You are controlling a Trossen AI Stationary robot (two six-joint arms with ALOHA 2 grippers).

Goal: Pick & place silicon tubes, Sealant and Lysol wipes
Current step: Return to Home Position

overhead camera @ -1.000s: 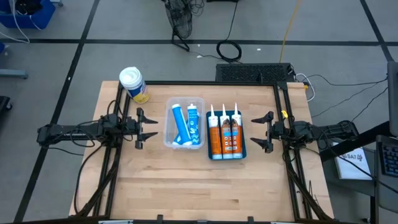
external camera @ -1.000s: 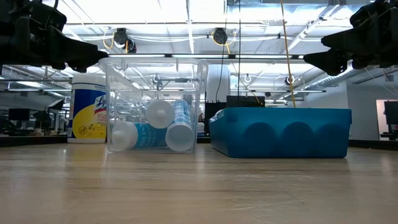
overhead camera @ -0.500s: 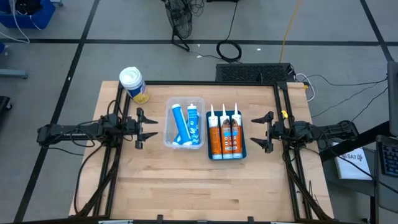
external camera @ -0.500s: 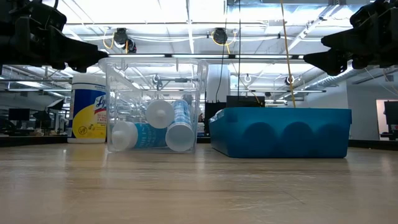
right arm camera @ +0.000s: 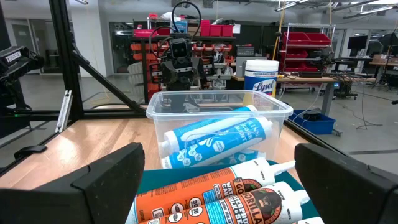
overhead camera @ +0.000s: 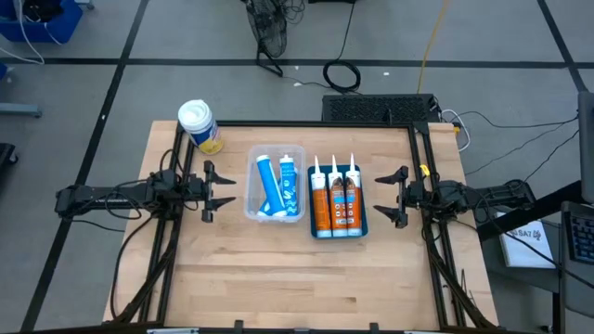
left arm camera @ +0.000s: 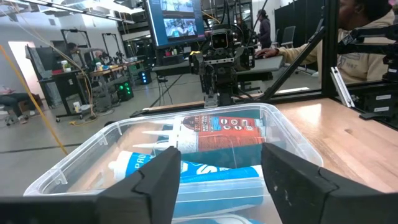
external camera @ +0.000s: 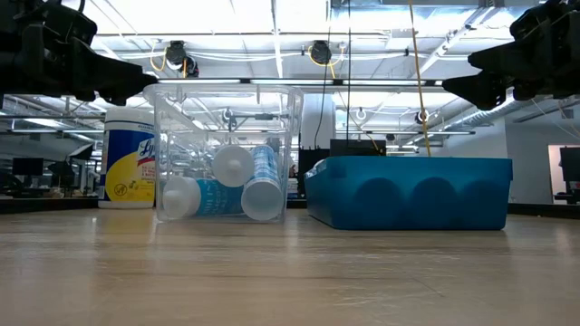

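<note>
The Lysol wipes canister (overhead camera: 199, 126), white lid and yellow label, stands upright on its base at the table's far left corner. Blue silicone tubes (overhead camera: 271, 184) lie in a clear plastic bin (overhead camera: 251, 210) at mid-table. Just right of it, three orange sealant cartridges (overhead camera: 335, 199) lie side by side in a blue tray (overhead camera: 363, 226), their white nozzles toward the far edge. My left gripper (overhead camera: 227, 191) hovers level and open left of the bin, holding nothing. My right gripper (overhead camera: 380, 196) hovers level and wide open right of the tray, also holding nothing.
Bare wooden tabletop (overhead camera: 297, 278) stretches from the bin and tray to the near edge. Black frame rails (overhead camera: 176, 232) run along both sides of the table. In the low view the left gripper hangs about level with the bin's rim and the right gripper above the height of the tray (external camera: 408, 192).
</note>
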